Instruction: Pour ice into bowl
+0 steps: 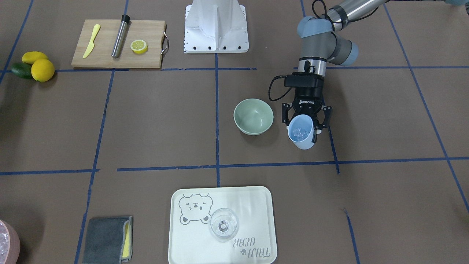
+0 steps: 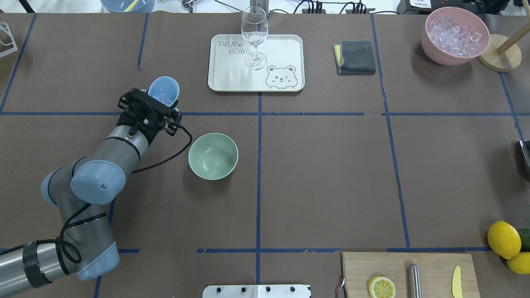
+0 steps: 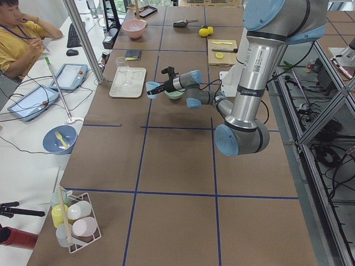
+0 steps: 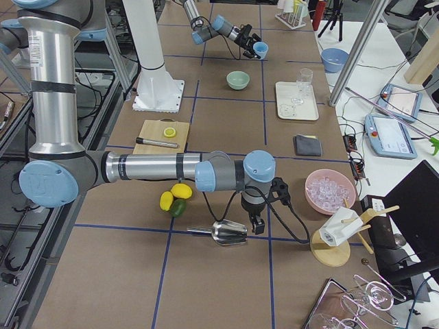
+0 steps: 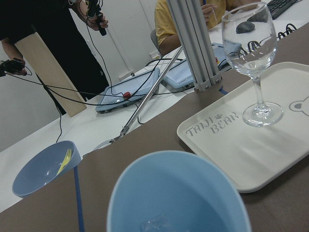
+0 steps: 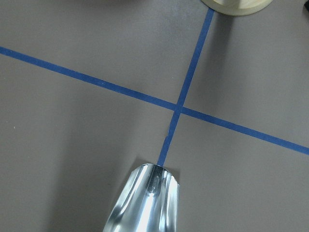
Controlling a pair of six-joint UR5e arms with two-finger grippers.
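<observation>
My left gripper (image 1: pixel 302 128) is shut on a light blue cup (image 1: pixel 301 136), held from the side with the cup's mouth up. Clear ice (image 1: pixel 299 133) lies at the bottom of the cup, and also shows in the left wrist view as ice (image 5: pixel 157 224) inside the cup (image 5: pixel 178 193). The pale green bowl (image 1: pixel 253 116) stands empty on the table a short way from the cup, not touching it. From overhead the cup (image 2: pixel 163 88) is up and left of the bowl (image 2: pixel 213 156). My right gripper (image 4: pixel 255 223) hovers by a metal scoop (image 4: pixel 228 233); it is open.
A cream tray (image 2: pixel 232 78) carries a wine glass (image 2: pixel 254 37). A grey cloth (image 2: pixel 355 57) and a pink tub of ice (image 2: pixel 454 35) are at the far right. A cutting board (image 2: pixel 430 265) with a lemon half, lemons (image 2: pixel 503 239) and the robot base (image 1: pixel 216 25) are on the near side.
</observation>
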